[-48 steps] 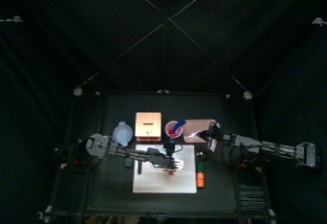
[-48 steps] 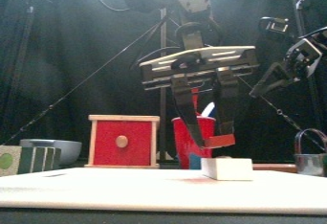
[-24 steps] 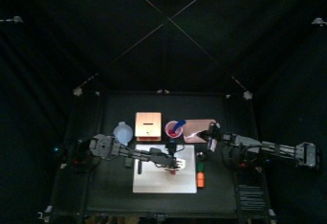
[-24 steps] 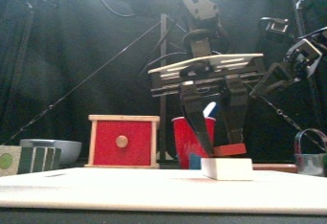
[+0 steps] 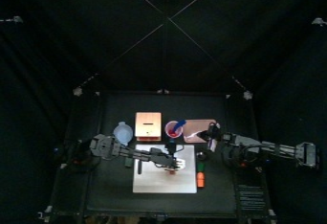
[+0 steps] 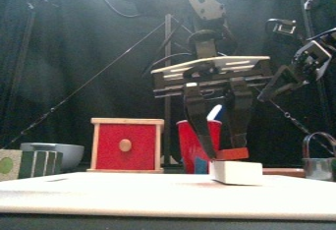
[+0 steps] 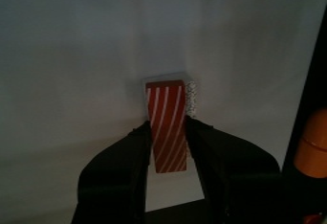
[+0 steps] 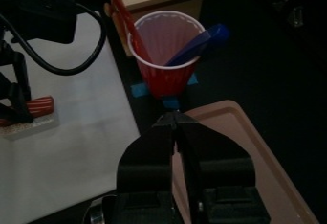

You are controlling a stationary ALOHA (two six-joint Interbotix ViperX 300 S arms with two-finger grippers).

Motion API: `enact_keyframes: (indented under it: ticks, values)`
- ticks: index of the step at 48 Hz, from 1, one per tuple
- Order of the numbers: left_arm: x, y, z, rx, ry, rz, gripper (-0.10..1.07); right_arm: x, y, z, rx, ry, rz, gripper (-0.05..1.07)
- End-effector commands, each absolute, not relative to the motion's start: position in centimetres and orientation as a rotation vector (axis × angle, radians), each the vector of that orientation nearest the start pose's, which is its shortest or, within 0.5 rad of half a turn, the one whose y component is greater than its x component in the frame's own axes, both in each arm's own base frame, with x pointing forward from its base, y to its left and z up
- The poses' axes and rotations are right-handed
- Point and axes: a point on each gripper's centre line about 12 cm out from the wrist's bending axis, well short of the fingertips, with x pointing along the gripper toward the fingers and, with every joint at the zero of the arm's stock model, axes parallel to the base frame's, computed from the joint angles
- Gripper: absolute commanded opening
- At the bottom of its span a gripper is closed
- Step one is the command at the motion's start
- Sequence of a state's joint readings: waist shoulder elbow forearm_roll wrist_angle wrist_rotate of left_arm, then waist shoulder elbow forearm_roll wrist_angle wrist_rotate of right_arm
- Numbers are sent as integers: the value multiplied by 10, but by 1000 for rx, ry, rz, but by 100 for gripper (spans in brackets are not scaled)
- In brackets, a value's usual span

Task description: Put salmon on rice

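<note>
The salmon (image 7: 167,124), a red-orange striped slice, lies on top of the white rice block (image 6: 238,173), which stands on the white board (image 7: 76,75). My left gripper (image 6: 219,153) hangs straight down over the rice, its jaws shut on the salmon's (image 6: 231,155) two sides. In the top view the left gripper (image 5: 173,155) is over the board's right part. My right gripper (image 8: 175,123) is shut on nothing and hovers over the pink tray (image 8: 228,142) beside the red cup (image 8: 166,41).
A blue utensil (image 8: 205,44) sticks out of the red cup (image 6: 199,141). A wooden box with a red front (image 6: 128,145) and a bowl (image 6: 53,153) stand at the back left. An orange object (image 5: 201,179) lies at the board's right edge.
The left gripper has come down and levelled out. The salmon, tilted above the rice a second ago, now rests flat on it. The right arm has not moved.
</note>
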State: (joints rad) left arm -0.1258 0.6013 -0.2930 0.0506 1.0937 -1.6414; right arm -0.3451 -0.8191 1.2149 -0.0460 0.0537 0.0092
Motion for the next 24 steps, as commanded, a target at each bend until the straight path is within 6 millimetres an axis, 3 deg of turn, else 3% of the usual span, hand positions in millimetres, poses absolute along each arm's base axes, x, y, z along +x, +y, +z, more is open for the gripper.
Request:
enact_keyframes:
  ticks: [1, 24]
  values:
    - [528, -60, 153, -1237, 1056, 1007, 67, 196, -71, 215, 41, 434, -333, 1]
    - [529, -60, 148, -1234, 1064, 1017, 67, 197, -71, 212, 41, 450, -332, 1]
